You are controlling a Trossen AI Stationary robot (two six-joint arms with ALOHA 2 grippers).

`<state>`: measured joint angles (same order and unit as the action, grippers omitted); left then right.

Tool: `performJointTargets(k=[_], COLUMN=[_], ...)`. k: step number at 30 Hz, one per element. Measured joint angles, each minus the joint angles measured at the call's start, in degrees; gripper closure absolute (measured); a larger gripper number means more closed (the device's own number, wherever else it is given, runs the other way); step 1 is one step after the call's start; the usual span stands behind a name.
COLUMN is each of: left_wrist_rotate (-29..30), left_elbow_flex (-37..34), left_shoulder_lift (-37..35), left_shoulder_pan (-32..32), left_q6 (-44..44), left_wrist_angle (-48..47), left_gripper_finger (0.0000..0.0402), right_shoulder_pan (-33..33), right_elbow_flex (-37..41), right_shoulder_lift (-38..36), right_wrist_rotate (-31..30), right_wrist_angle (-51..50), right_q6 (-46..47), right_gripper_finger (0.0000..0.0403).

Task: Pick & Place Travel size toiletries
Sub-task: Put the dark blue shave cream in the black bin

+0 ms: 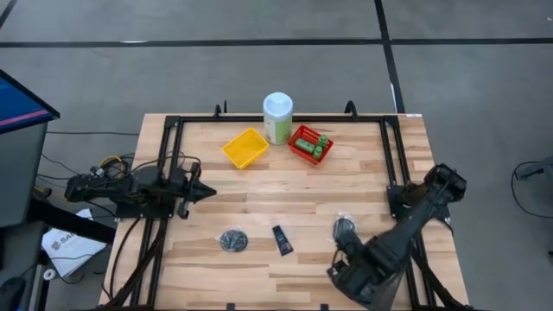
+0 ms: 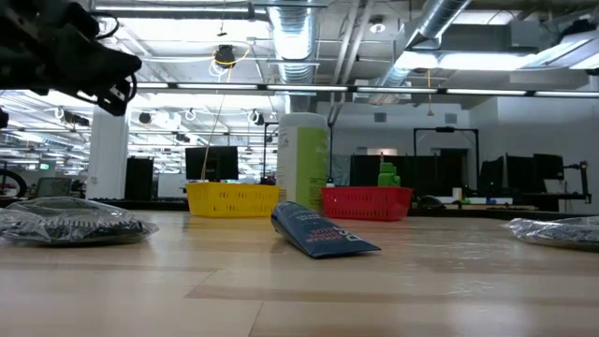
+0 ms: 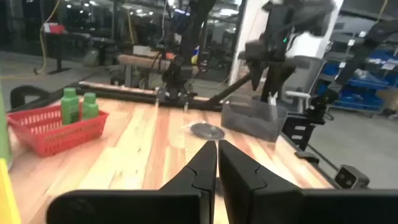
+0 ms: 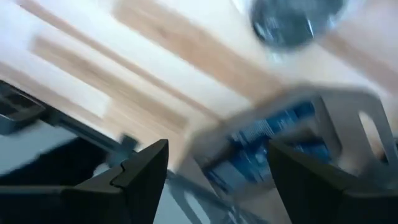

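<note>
Trouble is waiting for the right gripper (image 4: 214, 174), hovering released near the wrapped bundle (image 1: 344, 228): slippery film risks skidding away. Left gripper (image 3: 217, 163) is sitting clenched.

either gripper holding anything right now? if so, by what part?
Nothing held. Left gripper is shut on nothing, above the table's left side. Right gripper is open, empty, over the front right, near a wrapped bundle.

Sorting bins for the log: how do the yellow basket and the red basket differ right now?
The yellow basket looks empty; the red basket holds short green bottles. The yellow basket sits on the left-arm side of the tall pale green canister, the red basket on the right-arm side. Both are small, open-topped and lie at the table's far edge.
</note>
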<state>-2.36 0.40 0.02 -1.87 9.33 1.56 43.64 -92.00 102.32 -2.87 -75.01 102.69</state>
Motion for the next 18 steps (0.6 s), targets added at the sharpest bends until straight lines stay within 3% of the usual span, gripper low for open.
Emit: performJointTargets(k=[8,13,18], left_wrist_rotate=[0.9,0.9,0.8], left_elbow_flex=[0.0,0.0,0.0], left_shoulder_lift=[0.0,0.0,0.0], left_shoulder_pan=[0.0,0.0,0.0], left_q6=[-0.1,-0.1,-0.1], left_wrist_angle=[-0.1,-0.1,-0.1], left_gripper_finger=[0.039,0.039,0.039], right_shoulder_pan=[-10.7,-18.6,-23.4], right_elbow_flex=[-1.5,-1.2,-1.1], right_shoulder_lift=[0.0,1.3,4.7], right_wrist_rotate=[-10.6,-11.8,-9.1], right_wrist_angle=[8.1,23.3,30.9], right_q6=[-10.0,-21.9,-30.3], right_gripper_finger=[0.0137,0.0137,0.0137])
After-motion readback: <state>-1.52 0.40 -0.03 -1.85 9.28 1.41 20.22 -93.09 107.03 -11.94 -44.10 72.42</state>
